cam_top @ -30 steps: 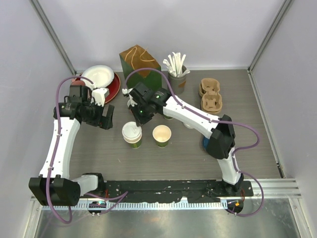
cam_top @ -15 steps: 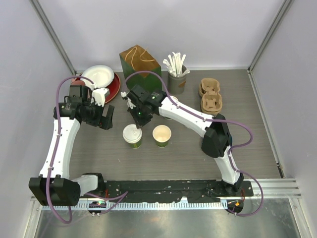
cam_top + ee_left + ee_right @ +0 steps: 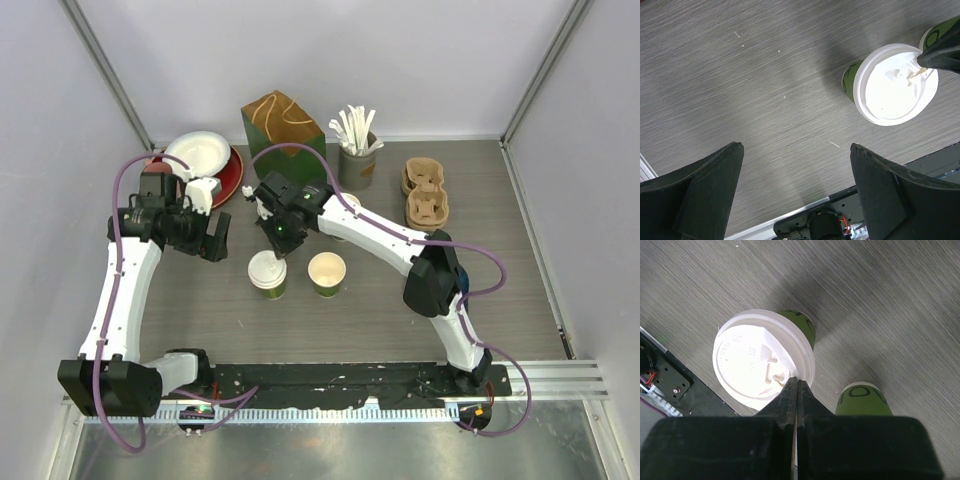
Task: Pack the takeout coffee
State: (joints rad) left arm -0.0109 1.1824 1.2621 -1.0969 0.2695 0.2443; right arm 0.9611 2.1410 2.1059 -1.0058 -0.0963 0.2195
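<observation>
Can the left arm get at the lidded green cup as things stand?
Probably, from the side: the open left hand faces bare table toward the lidded cup, though the shut right hand sits over its lid.

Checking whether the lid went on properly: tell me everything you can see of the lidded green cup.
The lidded green cup stands upright on the grey wood-grain table, left of an open green cup and apart from it. Its wall looks like green paper; its round white plastic lid has a raised rim and a sip hole and sits level. The right gripper, shut, points at the lid's edge; contact cannot be confirmed.
</observation>
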